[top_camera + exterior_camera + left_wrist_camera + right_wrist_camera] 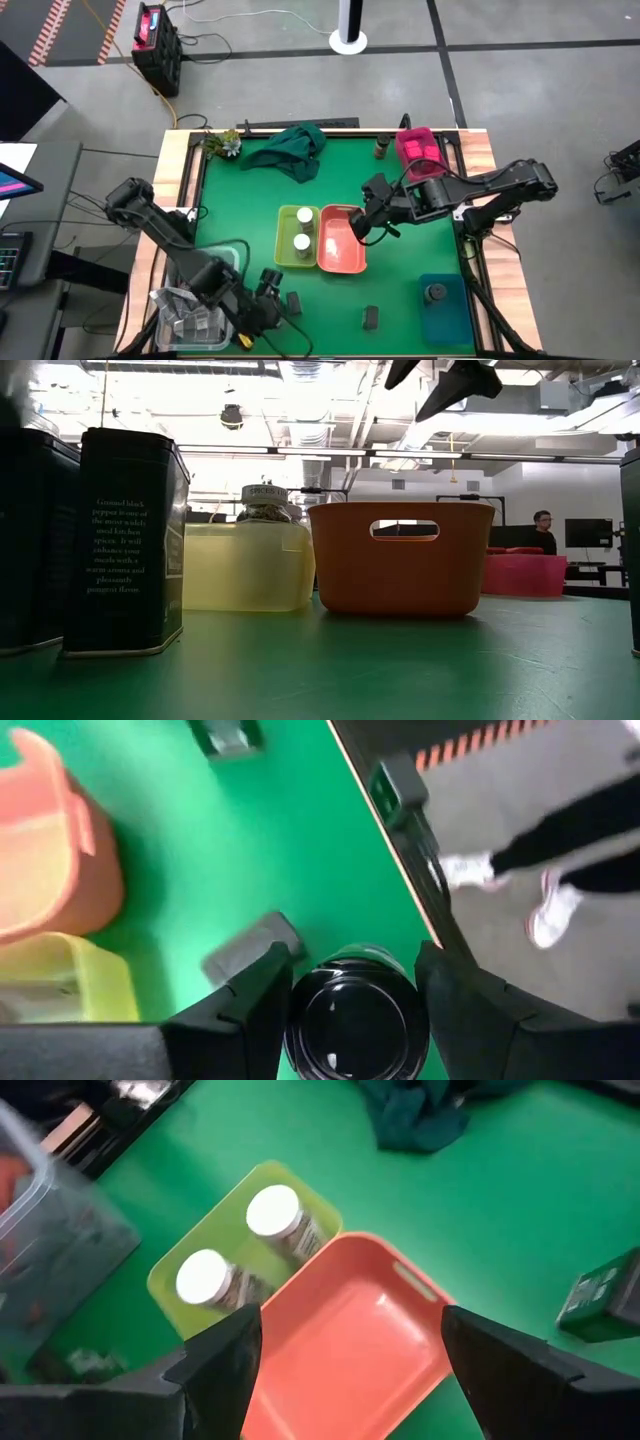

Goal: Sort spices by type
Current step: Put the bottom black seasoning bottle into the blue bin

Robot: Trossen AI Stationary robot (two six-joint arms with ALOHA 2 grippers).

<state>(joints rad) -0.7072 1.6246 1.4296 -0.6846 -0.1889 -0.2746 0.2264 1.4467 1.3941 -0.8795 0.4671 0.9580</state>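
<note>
Spices lay scattered over the bench (400,200) when we looked: two white-topped jars (301,227) stood in the yellow bin (284,240) near the middle, the orange bin (340,260) beside it was empty, and a pink bin (420,150) sat at the far right corner. A dark block pack (370,318) lay near the front edge, and a dark jar (435,294) stood on the blue tray (445,315) at the front right corner.

We judged the step in hand to be the left arm's carrying of a dark round jar (355,1015), already lifted above the front edge, left of centre. To do it well, we would have kept the fingers level on either side of the jar's body, closed squarely, and held the jar high so as not to knock the grey pack (250,945) lying below it.

Our left gripper (352,990) stood about half open with one finger on each side of the jar; the fingers looked close against its sides, and they gripped it.

Our right gripper (345,1350) hung above the orange bin, spread wide and holding nothing.
</note>
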